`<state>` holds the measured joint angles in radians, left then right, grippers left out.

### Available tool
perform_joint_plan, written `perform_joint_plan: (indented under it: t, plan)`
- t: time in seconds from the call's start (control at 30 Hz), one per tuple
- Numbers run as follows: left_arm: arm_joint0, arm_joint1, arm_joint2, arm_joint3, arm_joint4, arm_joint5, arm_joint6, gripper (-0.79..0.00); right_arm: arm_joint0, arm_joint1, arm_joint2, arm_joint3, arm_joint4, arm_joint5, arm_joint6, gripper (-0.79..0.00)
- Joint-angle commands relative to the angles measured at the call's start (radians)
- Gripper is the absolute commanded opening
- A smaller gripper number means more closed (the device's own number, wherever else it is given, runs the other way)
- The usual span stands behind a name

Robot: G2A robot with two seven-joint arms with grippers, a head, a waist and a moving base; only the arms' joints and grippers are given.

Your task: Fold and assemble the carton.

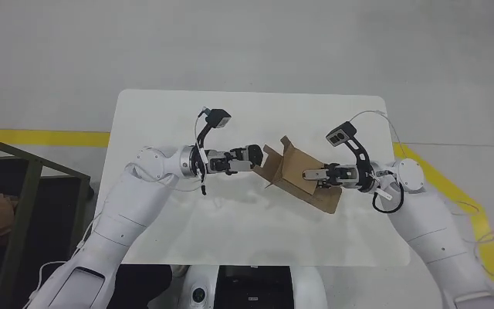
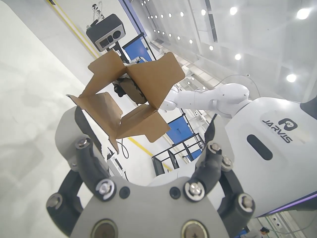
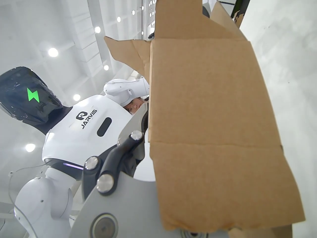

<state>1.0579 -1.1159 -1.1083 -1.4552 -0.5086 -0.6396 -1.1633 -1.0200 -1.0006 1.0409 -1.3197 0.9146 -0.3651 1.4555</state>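
Note:
A brown carton (image 1: 297,174) is held partly unfolded above the middle of the white table (image 1: 162,116), its end flaps splayed outward. My right gripper (image 1: 314,175) is shut on one of the carton's side walls (image 3: 210,115). One finger (image 3: 140,122) presses against the panel's edge and the other is hidden behind the cardboard. My left gripper (image 1: 253,157) is open at the carton's left end. In the left wrist view the carton (image 2: 131,95) shows its four end flaps, and the nearest flap edge lies close to one finger (image 2: 74,127) of the open left gripper (image 2: 143,122).
Bare tabletop lies all around the carton. A dark green metal frame (image 1: 23,181) stands off the table's left side, and a yellow floor line (image 1: 54,137) runs behind it.

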Motion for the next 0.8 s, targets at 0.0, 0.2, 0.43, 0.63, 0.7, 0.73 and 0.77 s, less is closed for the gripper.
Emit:
perform_joint_plan:
  t: [0.0, 0.2, 0.43, 0.63, 0.7, 0.73, 0.77]
  plan:
    - [0.0, 0.0, 0.0, 0.0, 0.0, 0.0, 0.0, 0.0, 0.0, 0.0, 0.0, 0.0, 0.0, 0.0, 0.0, -0.785]
    - [0.019, 0.004, -0.002, 0.004, 0.079, -0.011, 0.023, 0.0, 0.006, 0.0, -0.004, -0.008, -0.039, 0.043, 0.042, -0.785]
    - [0.013, 0.031, 0.044, 0.037, 0.259, -0.187, 0.17, 0.0, 0.047, 0.002, -0.022, 0.03, -0.085, 0.081, 0.08, -0.785]
    - [-0.01, 0.077, 0.075, 0.033, 0.403, -0.373, 0.355, 0.0, 0.079, 0.005, -0.074, 0.064, -0.053, 0.081, 0.08, -0.785]
    - [-0.003, 0.09, 0.046, -0.003, 0.418, -0.373, 0.355, 0.0, 0.092, 0.008, -0.101, 0.076, -0.05, 0.081, 0.08, -0.785]
    - [0.002, 0.095, 0.026, -0.019, 0.432, -0.373, 0.356, 0.0, 0.1, 0.009, -0.115, 0.077, -0.041, 0.081, 0.08, -0.785]
    - [0.01, 0.099, 0.006, -0.035, 0.44, -0.373, 0.358, 0.0, 0.108, 0.011, -0.125, 0.077, -0.027, 0.081, 0.08, -0.785]
